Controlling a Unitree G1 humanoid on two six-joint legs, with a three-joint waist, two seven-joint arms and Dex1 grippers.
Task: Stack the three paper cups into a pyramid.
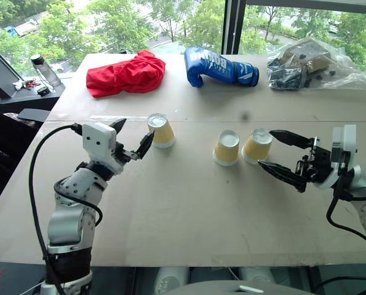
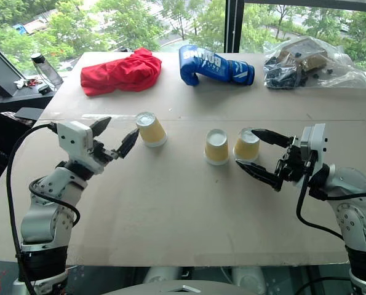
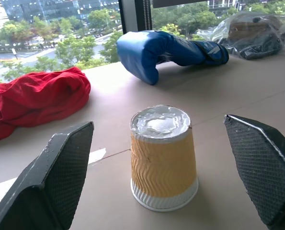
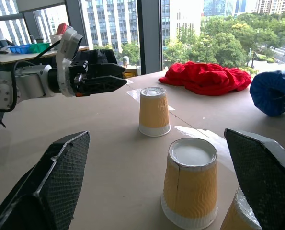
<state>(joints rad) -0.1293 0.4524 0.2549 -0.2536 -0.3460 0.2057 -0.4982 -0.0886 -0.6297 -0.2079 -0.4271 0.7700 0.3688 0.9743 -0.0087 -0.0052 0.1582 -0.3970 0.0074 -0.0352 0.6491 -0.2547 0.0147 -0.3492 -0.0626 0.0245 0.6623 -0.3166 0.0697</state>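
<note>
We are inspecting a wide tan table (image 1: 189, 209) standing before large windows (image 1: 170, 24) that are looking out on green trees.

Three paper cups are standing upside down on it, unstacked, with no pyramid formed. The left cup (image 1: 161, 129) is sitting just ahead of the left gripper (image 1: 131, 136), whose fingers are standing wide apart and holding nothing; in the left wrist view this cup (image 3: 162, 156) is framed between the two fingers (image 3: 61, 172) without touching either. The middle cup (image 1: 226, 147) and the right cup (image 1: 257, 145) are standing close beside each other, just off the tips of the right gripper (image 1: 274, 149), which is also spread wide and gripping nothing. We cannot tell whether its upper fingertip is touching the right cup.

Beyond both grippers, along the far edge, a red cloth (image 1: 126, 74), a blue boxing glove (image 1: 219, 66) and a clear plastic bag of dark parts (image 1: 309, 64) are lying well apart from the cups. A bottle (image 1: 44, 69) is standing on a dark side desk (image 1: 23, 92) past the left gripper.
</note>
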